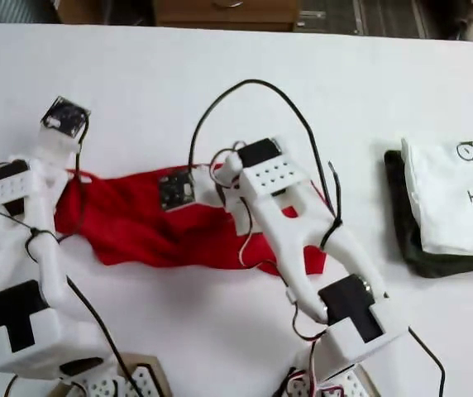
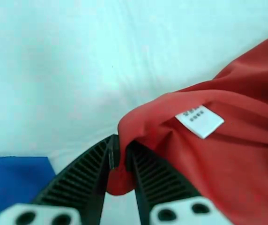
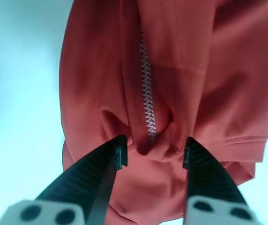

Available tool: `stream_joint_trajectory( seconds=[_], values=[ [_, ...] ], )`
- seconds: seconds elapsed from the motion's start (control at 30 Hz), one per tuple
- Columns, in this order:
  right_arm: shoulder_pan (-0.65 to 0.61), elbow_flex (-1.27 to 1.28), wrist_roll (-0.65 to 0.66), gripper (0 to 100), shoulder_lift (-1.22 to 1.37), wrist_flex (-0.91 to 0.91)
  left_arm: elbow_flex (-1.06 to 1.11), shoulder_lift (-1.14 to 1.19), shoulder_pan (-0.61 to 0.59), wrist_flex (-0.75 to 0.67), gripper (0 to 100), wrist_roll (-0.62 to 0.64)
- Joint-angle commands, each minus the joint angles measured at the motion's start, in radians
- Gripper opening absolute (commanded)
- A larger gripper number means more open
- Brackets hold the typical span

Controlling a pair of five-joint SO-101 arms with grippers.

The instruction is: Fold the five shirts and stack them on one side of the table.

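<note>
The crumpled red cotton shirt (image 1: 137, 223) lies strung out across the middle of the white table (image 1: 220, 66), one arm at each end of it. The left gripper (image 2: 120, 157) is pinched tight on a fold at the shirt's edge, near a small white label (image 2: 199, 121). The right gripper (image 3: 153, 154) is spread wide, its tips pressing down on either side of a bunched ridge with zigzag stitching. Beyond the right arm, a folded white shirt (image 1: 456, 194) sits on a folded dark shirt (image 1: 406, 240). A scrap of blue cloth (image 2: 12, 180) lies beside the left gripper.

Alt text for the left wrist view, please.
The left gripper pinches an edge of the red shirt over the white table. A white label shows on the shirt, and a blue cloth lies near the gripper.
</note>
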Motion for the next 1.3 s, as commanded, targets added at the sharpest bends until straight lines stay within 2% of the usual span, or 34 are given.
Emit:
stream_joint_trajectory(
  seconds=[0.0, 0.17, 0.57, 0.63, 0.83, 1.27],
  values=[
    [0.002, -0.034, -0.002, 20.0, 0.001, 0.022, -0.039, -0.009, -0.008, -0.015, 2, 0.003],
    [0.002, -0.032, 0.002, 13.5, 0.002, 0.022, -0.039, -0.006, -0.006, -0.037, 2, 0.005],
    [0.002, 0.005, -0.006, 14.3, -0.012, 0.007, -0.039, -0.006, -0.005, -0.043, 2, 0.005],
    [-0.001, -0.005, -0.041, 14.2, -0.031, 0.012, -0.039, -0.005, -0.005, -0.043, 2, 0.005],
    [-0.096, -0.002, -0.097, 14.2, -0.084, 0.058, -0.038, -0.005, -0.003, -0.051, 2, 0.006],
    [-0.082, 0.009, -0.097, 14.2, 0.134, -0.047, -0.038, -0.005, -0.008, -0.049, 2, 0.003]
  ],
)
